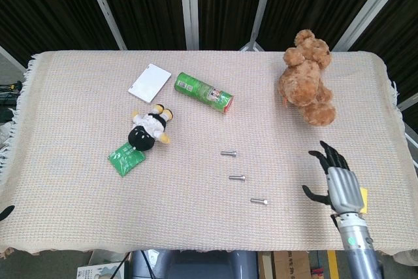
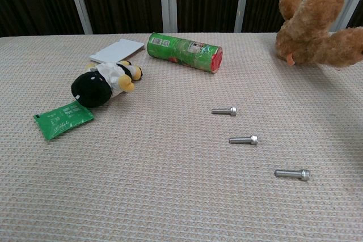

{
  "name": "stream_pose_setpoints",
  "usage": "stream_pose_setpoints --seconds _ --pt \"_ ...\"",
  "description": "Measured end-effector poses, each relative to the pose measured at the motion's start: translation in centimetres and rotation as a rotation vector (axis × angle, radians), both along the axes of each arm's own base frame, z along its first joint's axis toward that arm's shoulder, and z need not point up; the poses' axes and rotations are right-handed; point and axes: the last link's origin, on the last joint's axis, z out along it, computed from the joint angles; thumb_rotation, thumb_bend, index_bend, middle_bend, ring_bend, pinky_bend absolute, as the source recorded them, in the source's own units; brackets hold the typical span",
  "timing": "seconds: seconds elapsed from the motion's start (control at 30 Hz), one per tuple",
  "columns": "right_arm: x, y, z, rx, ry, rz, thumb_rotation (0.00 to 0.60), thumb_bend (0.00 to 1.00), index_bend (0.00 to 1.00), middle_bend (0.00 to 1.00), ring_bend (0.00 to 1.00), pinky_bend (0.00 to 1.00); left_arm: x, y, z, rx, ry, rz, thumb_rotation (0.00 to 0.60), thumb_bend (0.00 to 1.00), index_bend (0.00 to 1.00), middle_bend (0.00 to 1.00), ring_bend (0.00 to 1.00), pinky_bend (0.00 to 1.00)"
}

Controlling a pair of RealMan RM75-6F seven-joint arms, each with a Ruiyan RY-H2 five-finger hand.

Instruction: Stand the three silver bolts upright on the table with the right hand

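Observation:
Three silver bolts lie flat on the woven cloth: the far bolt (image 1: 228,153) (image 2: 224,111), the middle bolt (image 1: 237,178) (image 2: 244,139) and the near bolt (image 1: 259,201) (image 2: 292,174). All point sideways with their heads to the right. My right hand (image 1: 336,183) hovers in the head view to the right of the near bolt, fingers spread and holding nothing; the chest view does not show it. Only a dark tip of my left hand (image 1: 5,212) shows at the left edge of the table.
A brown teddy bear (image 1: 305,77) sits at the back right. A green can (image 1: 204,92), a white card (image 1: 149,82), a black-and-white plush (image 1: 149,127) and a green packet (image 1: 127,157) lie left of centre. A yellow block (image 1: 362,199) peeks from behind my right hand.

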Motion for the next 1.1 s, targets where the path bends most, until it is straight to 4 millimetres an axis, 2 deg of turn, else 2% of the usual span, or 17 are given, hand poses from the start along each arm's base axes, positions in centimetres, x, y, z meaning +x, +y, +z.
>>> stream_pose_setpoints --seconds 0.27,0.47,0.77,1.1 --pt "7.3 -4.7 -6.2 0.097 0.035 0.053 0.6 0.25 0.28 0.0 0.04 0.11 -0.5 0.2 0.4 0.009 -0.015 0.022 0.6 0.09 0.11 0.05 0.03 0.1" --pt "10.1 -6.9 -9.3 0.111 0.056 0.049 0.6 0.25 0.35 0.0 0.04 0.11 -0.7 0.5 0.4 0.002 -0.02 0.033 0.6 0.09 0.11 0.05 0.03 0.1" --pt "11.3 -9.9 -13.0 0.095 0.136 -0.01 0.6 0.25 0.39 0.0 0.04 0.11 -0.9 0.5 0.7 0.004 -0.034 0.04 0.6 0.09 0.11 0.05 0.03 0.1" --pt "10.9 -11.6 -15.0 0.098 0.166 -0.068 0.6 0.25 0.46 0.0 0.05 0.11 -1.2 0.4 1.2 0.021 -0.052 0.051 0.6 0.09 0.11 0.05 0.03 0.1"
